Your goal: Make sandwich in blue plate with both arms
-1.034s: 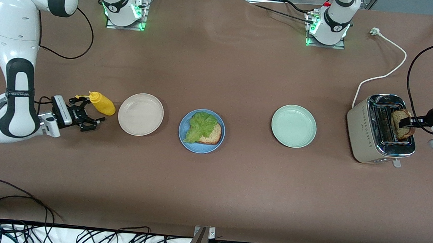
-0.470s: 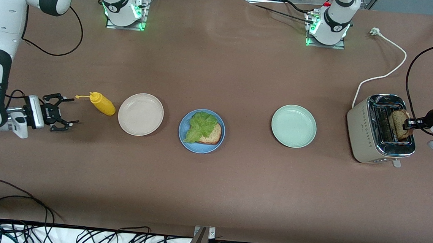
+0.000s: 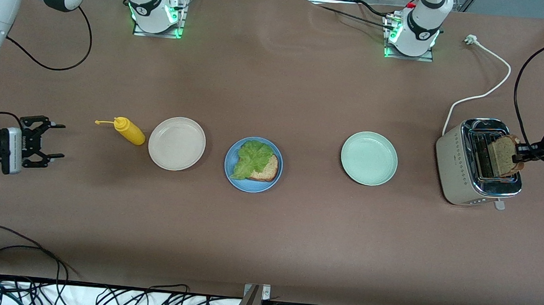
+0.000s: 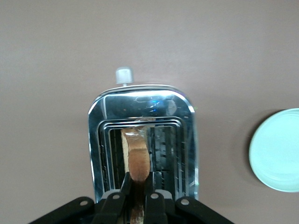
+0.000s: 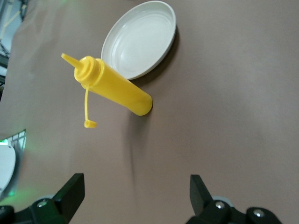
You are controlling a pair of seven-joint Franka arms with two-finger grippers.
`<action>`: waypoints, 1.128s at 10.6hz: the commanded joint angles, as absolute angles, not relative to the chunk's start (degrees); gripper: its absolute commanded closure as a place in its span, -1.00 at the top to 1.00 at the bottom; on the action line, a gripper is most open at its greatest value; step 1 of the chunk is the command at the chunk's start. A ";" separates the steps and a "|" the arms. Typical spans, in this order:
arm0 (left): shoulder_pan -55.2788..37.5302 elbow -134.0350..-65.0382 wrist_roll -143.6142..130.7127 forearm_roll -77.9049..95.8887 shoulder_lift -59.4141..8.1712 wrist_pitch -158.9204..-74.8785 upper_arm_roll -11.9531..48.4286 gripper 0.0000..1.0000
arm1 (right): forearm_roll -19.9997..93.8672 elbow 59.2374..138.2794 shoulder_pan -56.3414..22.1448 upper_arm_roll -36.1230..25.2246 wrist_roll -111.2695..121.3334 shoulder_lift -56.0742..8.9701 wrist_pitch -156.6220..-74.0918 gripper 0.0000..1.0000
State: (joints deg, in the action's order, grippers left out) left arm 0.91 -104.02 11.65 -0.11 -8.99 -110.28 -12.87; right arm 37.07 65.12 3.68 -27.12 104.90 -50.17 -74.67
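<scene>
1. No brand, label or writing can be read anywhere.
2. The left hand [image 3: 520,153] is clamped on a rough brown bread slice [image 3: 502,156] standing in the shiny chrome toaster [image 3: 461,177].
3. The right hand [image 3: 50,140], fingers apart, draws back over the matte brown tabletop [image 3: 266,238] near the glossy yellow squeeze bottle [image 3: 129,130].
4. The round blue plate [image 3: 232,176] between the beige plate [image 3: 177,143] and the pale green plate [image 3: 369,158] holds ruffled lettuce [image 3: 251,157] on bread [image 3: 267,170].

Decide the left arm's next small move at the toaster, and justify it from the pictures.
Probably lift straight up. The left gripper is shut on the bread slice, which still sits partly in the toaster slot. The blue plate holds only one slice under lettuce, so it needs this top.
</scene>
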 commanded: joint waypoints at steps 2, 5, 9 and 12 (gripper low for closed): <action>0.97 -103.71 12.31 1.05 -0.63 -106.79 -6.79 -1.00 | 29.55 64.51 0.10 -27.77 78.65 -43.43 -72.61 1.00; 1.05 -102.40 4.61 1.05 0.00 -104.68 4.35 -1.00 | 23.40 64.42 -4.65 -27.86 63.14 -39.83 -72.07 1.00; 0.79 -102.31 -6.20 2.80 -2.98 -104.77 18.51 -1.00 | 18.12 63.37 -11.50 -28.39 45.14 -36.49 -68.56 1.00; 0.62 -98.28 -10.62 5.01 -9.73 -105.03 27.04 -1.00 | 6.02 72.37 -12.04 -17.36 22.57 -27.11 -72.13 1.00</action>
State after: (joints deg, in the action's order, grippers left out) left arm 0.18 -103.10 -8.17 3.30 -3.99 -105.71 21.72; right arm 14.36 63.80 -11.99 -25.30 37.43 -35.41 -69.47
